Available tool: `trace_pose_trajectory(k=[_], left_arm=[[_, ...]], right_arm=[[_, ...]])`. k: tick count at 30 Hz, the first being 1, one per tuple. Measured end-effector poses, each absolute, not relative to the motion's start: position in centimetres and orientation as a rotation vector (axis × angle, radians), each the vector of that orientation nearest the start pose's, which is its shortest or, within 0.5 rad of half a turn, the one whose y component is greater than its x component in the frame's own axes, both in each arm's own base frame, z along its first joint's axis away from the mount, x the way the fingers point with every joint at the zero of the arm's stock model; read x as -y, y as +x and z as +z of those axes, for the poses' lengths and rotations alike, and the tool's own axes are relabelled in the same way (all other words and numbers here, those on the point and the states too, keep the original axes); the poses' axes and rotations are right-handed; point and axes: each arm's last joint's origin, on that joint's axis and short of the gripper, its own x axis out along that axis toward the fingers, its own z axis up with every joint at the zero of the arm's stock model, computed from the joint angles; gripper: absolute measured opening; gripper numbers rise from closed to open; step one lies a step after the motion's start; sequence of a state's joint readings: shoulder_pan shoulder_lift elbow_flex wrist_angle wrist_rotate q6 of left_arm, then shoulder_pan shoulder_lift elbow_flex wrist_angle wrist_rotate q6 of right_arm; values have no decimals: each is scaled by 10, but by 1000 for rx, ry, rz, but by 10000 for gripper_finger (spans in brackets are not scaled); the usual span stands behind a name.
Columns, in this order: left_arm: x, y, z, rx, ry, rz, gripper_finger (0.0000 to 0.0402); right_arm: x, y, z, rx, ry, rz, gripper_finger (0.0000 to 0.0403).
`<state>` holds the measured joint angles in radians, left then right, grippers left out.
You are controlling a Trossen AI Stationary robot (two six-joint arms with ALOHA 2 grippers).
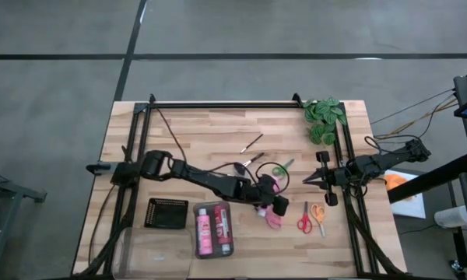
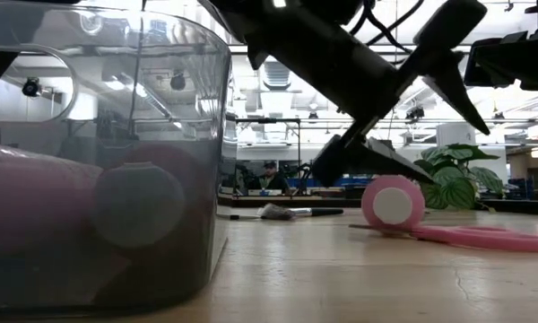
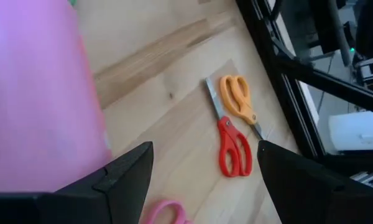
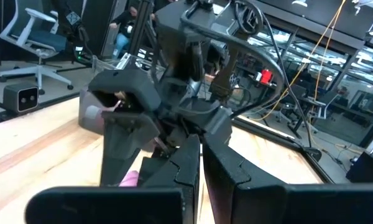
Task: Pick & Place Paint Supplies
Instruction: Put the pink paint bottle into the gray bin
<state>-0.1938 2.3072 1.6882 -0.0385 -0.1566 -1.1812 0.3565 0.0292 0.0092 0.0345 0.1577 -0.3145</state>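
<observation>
Pink bottle (image 3: 40,93) lies right beside the left gripper (image 1: 268,204), whose jaws stand wide and empty; the right gripper (image 1: 311,178), jaws pressed together, waits farther right.

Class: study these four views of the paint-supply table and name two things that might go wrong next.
1. The left hand, open, sits over the pink bottle lying on its side; round, it may roll away.
2. The pink scissors lie right beside that bottle, so the hand's fingers may snag or shove them.
</observation>
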Motion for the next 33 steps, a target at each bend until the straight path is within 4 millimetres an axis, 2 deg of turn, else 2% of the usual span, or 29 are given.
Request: trace_pose_trajectory(k=[12,19,28,31,33], left_arm=[[87,470,152,-826,-1020,580,289],[84,457,157,-899,-1044,695,289],[83,455,165,-886,-1073,712,289],[80,452,181,-818,-1089,728,289],[77,451,192,-731,-991,748,289]], right_arm=[[-30,94,168,46,-310,195,15],[-30,94,168,46,-310,195,15],[-30,94,168,46,-310,195,15],[-30,94,168,46,-309,195,15],[-30,94,168,46,-309,195,15]])
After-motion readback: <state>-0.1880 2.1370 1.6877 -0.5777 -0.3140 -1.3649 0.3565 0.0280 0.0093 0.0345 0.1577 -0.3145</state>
